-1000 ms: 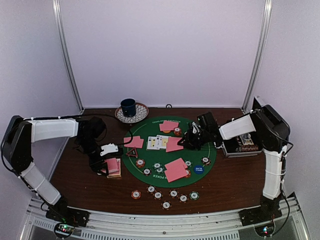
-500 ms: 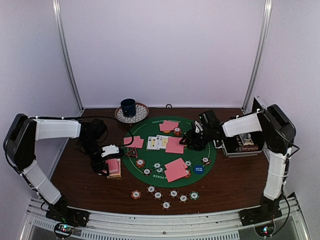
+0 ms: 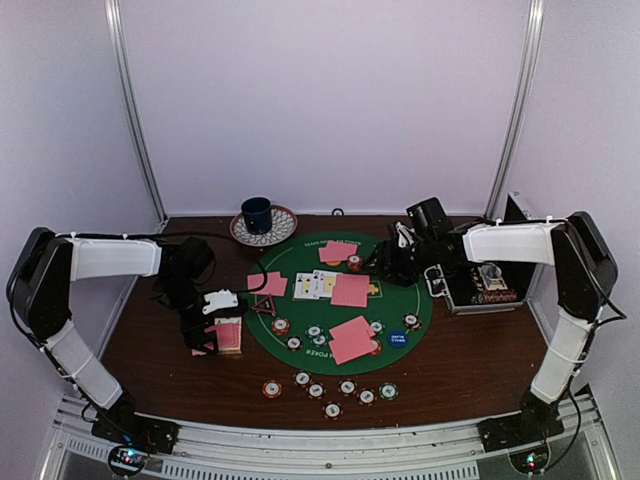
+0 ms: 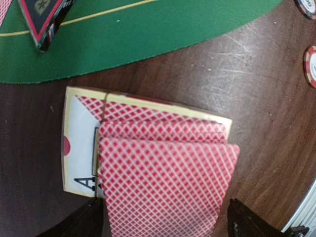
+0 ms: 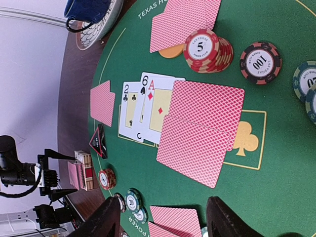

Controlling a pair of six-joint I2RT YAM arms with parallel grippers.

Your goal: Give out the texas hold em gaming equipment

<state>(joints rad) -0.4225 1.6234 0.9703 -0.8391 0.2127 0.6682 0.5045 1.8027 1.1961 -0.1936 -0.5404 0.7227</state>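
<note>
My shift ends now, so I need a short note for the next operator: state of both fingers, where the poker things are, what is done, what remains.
Left gripper: fingers open, either side of the card deck, which lies on the wood left of the green mat.
Right gripper: fingers open, empty, above two face-down cards mid-mat.
Done: three face-up cards laid; far cards, left cards and near cards dealt face down; some chips are on the mat.
Left, probably: the loose chips on the wood at the near edge.
</note>
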